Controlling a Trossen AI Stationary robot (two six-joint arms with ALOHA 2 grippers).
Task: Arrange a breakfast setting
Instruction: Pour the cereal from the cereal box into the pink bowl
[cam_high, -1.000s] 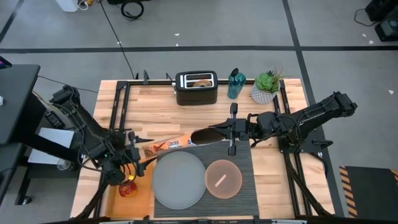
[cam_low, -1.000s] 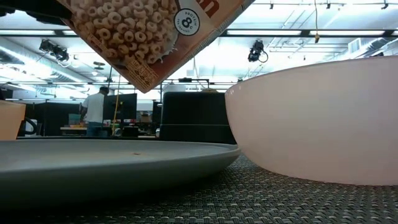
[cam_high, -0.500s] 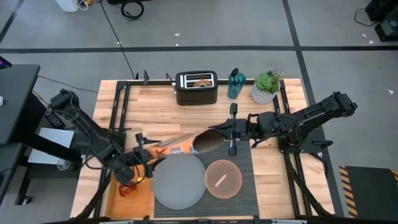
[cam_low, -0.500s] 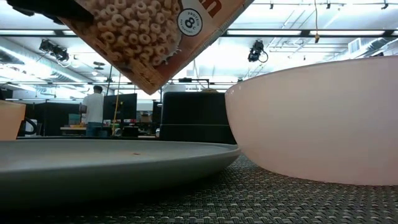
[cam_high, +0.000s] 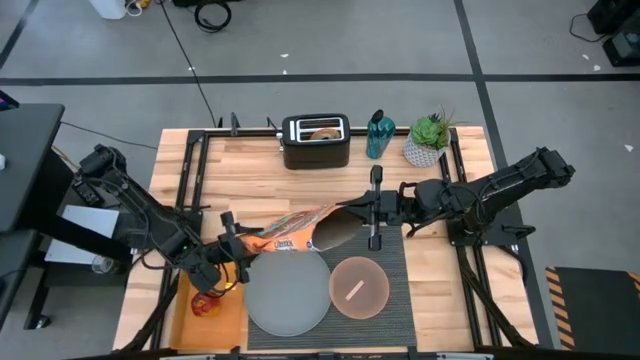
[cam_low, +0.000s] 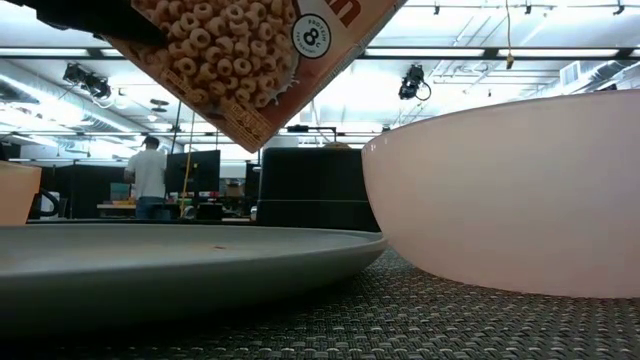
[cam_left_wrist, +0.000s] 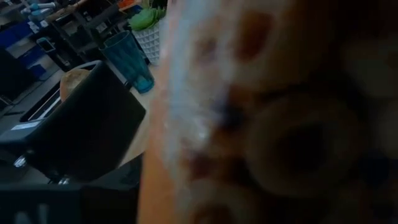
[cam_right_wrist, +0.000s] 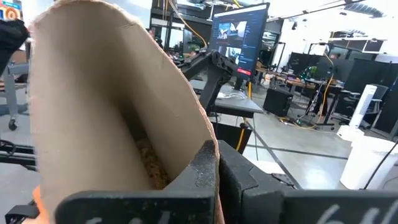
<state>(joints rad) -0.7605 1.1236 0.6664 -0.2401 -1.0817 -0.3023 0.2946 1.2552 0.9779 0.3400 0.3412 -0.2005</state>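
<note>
Both grippers clamp the cereal box (cam_high: 300, 228) — left gripper (cam_high: 238, 243) at its base, right gripper (cam_high: 368, 209) at the open mouth. Its long axis runs left-right, mouth just far-left of the pink bowl (cam_high: 359, 288) — nearer the right arm.

A dark grey ribbed placemat (cam_high: 392, 262) carries a large pale grey plate (cam_high: 287, 290) with a translucent pink bowl (cam_high: 359, 287) at its 3 o'clock, a spoon (cam_high: 354, 290) inside. The cereal box (cam_high: 295, 232) hangs tilted at the plate's 12; a red apple (cam_high: 205, 303) sits at its 9
</note>
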